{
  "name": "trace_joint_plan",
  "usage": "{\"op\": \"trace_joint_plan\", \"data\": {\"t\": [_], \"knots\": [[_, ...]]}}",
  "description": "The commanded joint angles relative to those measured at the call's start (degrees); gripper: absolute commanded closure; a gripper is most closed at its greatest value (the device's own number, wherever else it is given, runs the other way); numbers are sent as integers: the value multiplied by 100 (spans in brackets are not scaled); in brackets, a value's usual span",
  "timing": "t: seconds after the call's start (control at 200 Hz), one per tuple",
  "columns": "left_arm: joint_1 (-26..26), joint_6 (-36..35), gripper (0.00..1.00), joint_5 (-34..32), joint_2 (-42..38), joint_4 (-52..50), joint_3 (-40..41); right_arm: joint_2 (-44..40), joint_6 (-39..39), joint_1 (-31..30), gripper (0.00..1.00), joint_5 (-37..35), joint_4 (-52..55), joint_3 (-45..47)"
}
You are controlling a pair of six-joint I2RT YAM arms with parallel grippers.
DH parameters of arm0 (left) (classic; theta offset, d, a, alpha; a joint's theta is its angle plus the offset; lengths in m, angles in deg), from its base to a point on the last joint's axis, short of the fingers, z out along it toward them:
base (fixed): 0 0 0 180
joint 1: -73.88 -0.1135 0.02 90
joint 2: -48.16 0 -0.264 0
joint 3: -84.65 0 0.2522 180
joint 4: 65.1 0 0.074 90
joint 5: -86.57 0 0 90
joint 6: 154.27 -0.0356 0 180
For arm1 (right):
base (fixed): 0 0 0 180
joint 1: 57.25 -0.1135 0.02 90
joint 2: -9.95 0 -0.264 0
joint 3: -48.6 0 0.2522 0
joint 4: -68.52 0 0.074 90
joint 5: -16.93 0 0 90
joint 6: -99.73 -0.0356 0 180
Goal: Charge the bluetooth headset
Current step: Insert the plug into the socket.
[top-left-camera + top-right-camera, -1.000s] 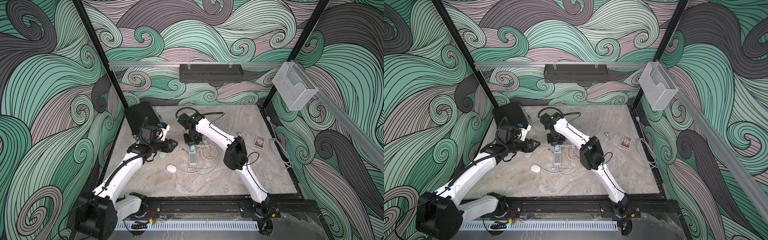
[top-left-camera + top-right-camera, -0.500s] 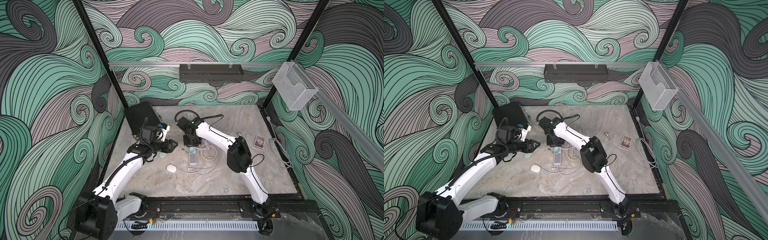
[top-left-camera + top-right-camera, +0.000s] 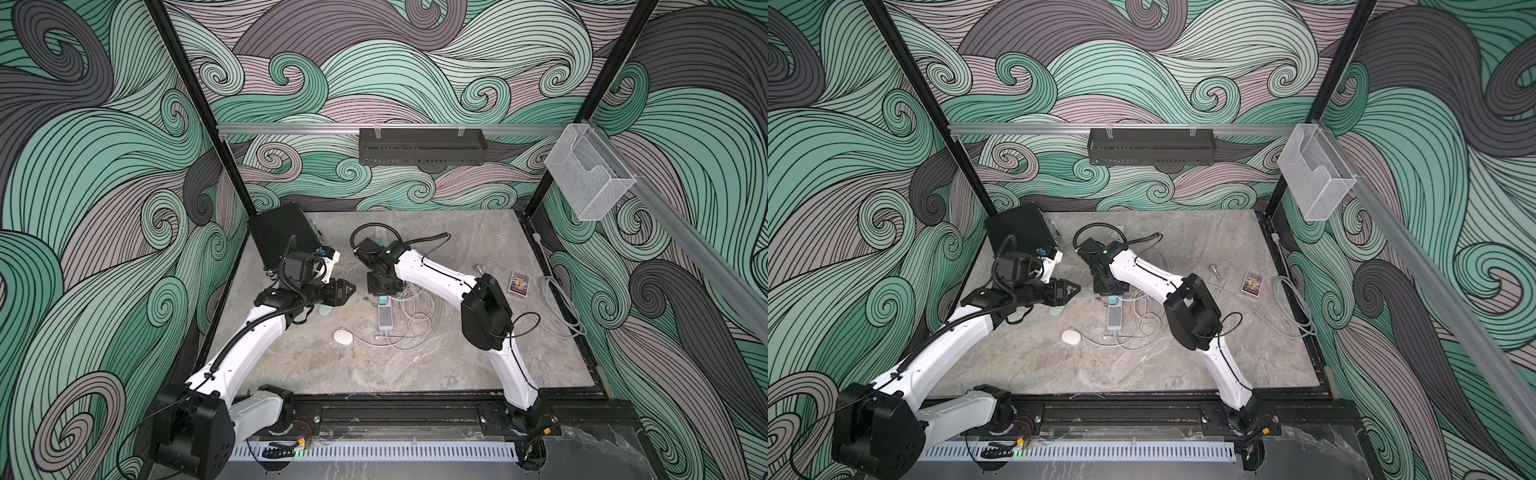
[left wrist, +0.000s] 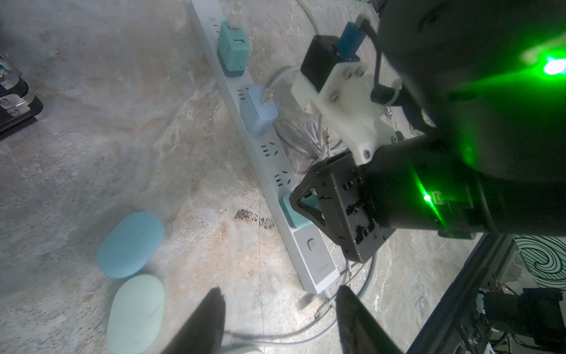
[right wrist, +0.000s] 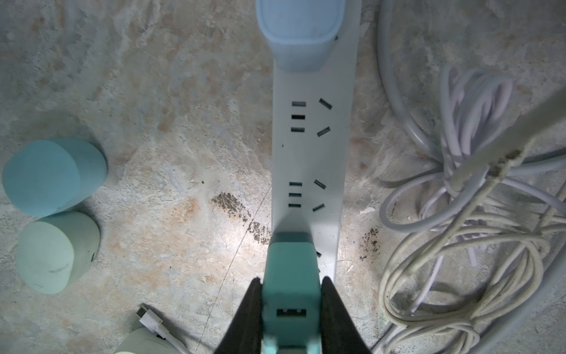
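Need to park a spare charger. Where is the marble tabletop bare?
Bare: the front tabletop between the white oval case and the black front rail; the far corner behind the printed card. Crowded: the white power strip, where the right claw grips a teal plug adapter, and the white cable tangle.

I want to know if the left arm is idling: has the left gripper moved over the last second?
No. In a top view the left gripper keeps its spot to the left of the power strip, with the same gap between them and its jaws open.
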State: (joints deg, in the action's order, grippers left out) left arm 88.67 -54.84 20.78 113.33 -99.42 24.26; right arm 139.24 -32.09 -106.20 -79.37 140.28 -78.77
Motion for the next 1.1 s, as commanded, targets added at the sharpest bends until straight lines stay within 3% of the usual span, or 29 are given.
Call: {"op": "trace_joint_plan", "data": {"t": [0.0,0.275,0.44,0.685,0.871,1.096], "knots": [[7,-73,42,-64,49,-10,-5,737,-121,-132,98,401,-12,335],[6,-82,42,-234,110,-124,-51,481,66,-132,90,303,56,-30],[6,-108,41,-358,64,-143,-31,309,191,-132,62,193,278,-402],[7,-78,38,-670,25,-270,-35,-247,456,-224,48,-92,732,-951],[6,53,36,-1158,21,-554,-86,-1231,867,-317,39,-30,731,-450],[7,1056,40,-1810,144,-1616,-499,-2813,2005,-300,40,354,248,1176]]}}
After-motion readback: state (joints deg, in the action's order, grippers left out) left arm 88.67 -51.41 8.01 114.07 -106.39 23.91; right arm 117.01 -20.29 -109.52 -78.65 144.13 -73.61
